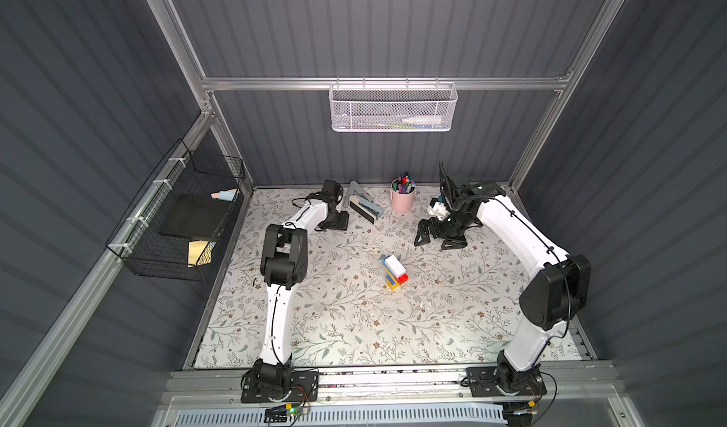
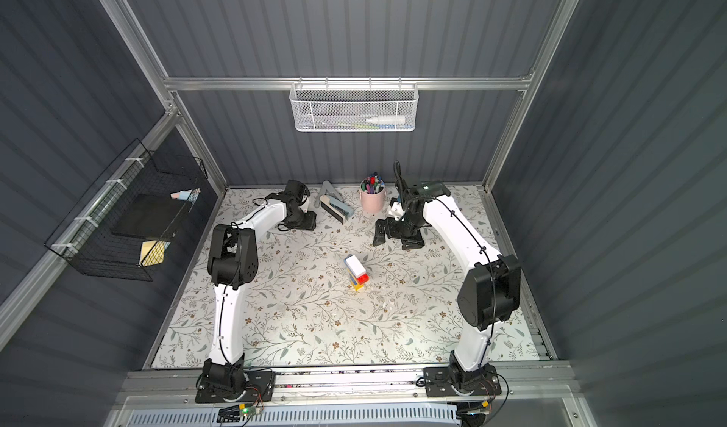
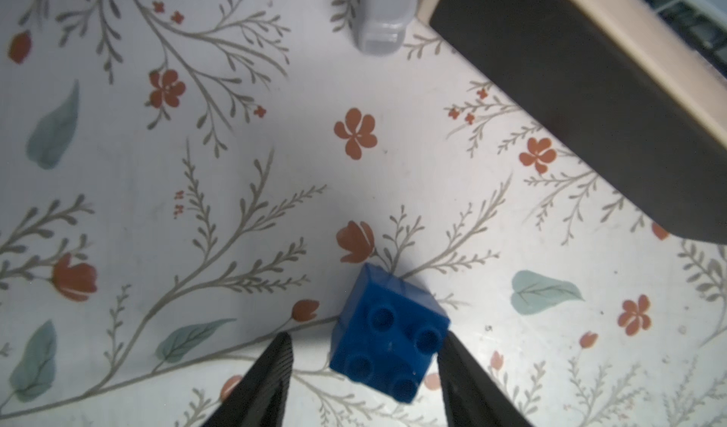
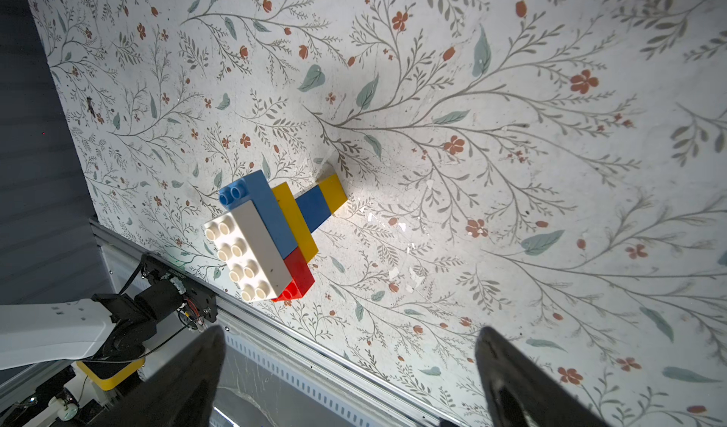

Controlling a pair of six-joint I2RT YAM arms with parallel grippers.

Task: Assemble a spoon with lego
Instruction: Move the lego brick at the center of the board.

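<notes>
Left tool (image 3: 366, 336) astride blue brick (image 3: 389, 326)

Built spoon (image 1: 394, 272), one loose dark blue brick (image 3: 389, 336)
The spoon lies on its side mid desk (image 1: 334, 326); the brick sits studs-up between my left gripper's (image 3: 366, 340) jaws.

You're looking at smooth, glossy moulded plastic on the spoon (image 4: 271, 232), with its white studs catching the light. The dark blue brick (image 3: 387, 332), low in the left wrist view, has the same hard sheen. The table (image 1: 354, 326) is smooth and floral-printed with a faint shine, and it is flecked and scuffed beside the spoon. At upper centre in a top view, the white basket (image 1: 391, 108) is painted metal mesh, and the frame rail (image 1: 275, 83) looks like brushed aluminium.
</notes>
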